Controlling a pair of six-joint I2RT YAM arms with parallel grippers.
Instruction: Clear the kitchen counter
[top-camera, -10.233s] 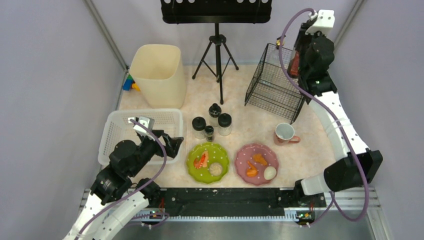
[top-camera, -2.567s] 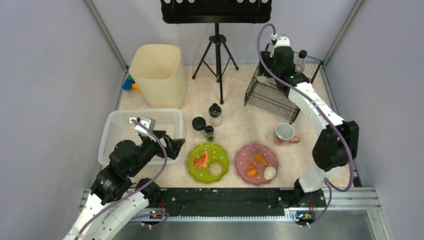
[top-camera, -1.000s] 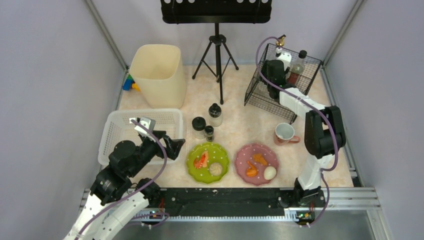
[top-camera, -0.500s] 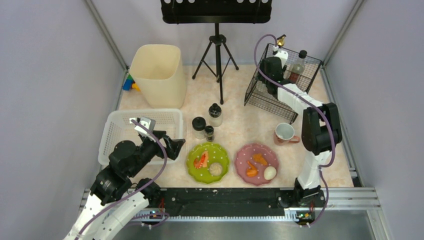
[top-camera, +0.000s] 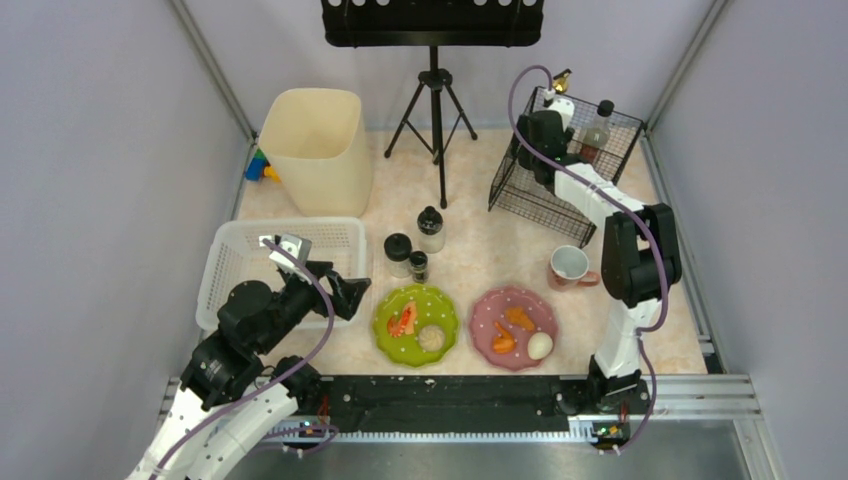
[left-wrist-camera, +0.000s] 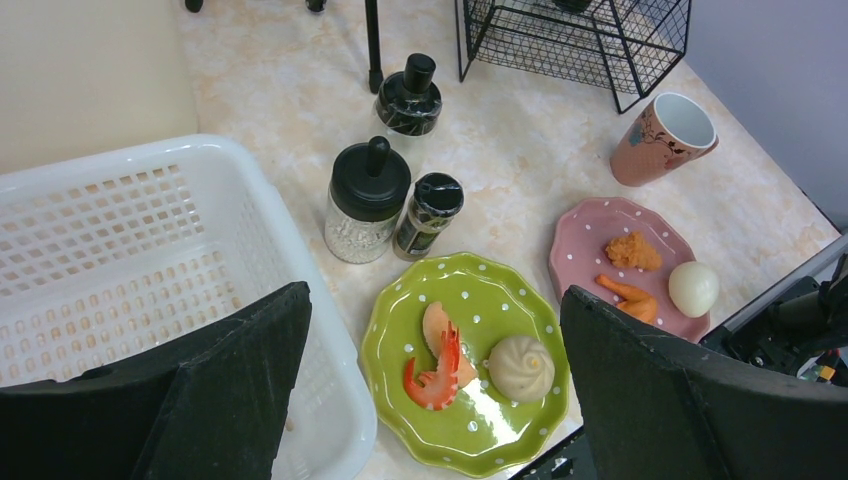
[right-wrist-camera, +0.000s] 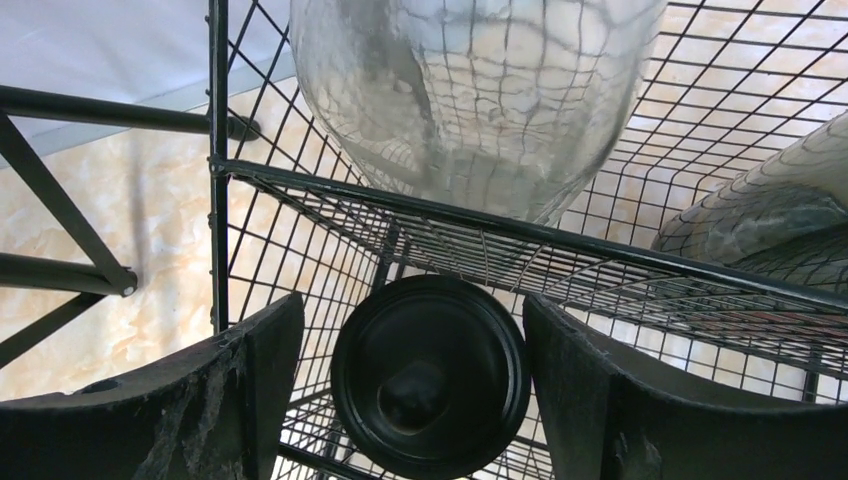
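The kitchen counter (top-camera: 480, 250) carries a green plate (top-camera: 416, 325) with a shrimp and a bun, a pink plate (top-camera: 513, 325) with food, a pink mug (top-camera: 571, 267) and three black-lidded jars (top-camera: 398, 252). My right gripper (top-camera: 545, 135) reaches down into the black wire rack (top-camera: 545, 190). In the right wrist view it (right-wrist-camera: 410, 310) is open, with a black-lidded jar (right-wrist-camera: 430, 375) between the fingers and a narrow gap on each side. My left gripper (left-wrist-camera: 435, 295) hangs open over the basket's edge, holding nothing.
A white slotted basket (top-camera: 250, 262) stands at the left, a cream bin (top-camera: 315, 150) behind it. A black tripod stand (top-camera: 436, 110) rises at the back centre. A bottle (top-camera: 596, 130) stands in the rack beside a glass vessel (right-wrist-camera: 470, 90).
The right gripper's jaws have widened away from the jar's lid inside the rack. The left arm has not moved.
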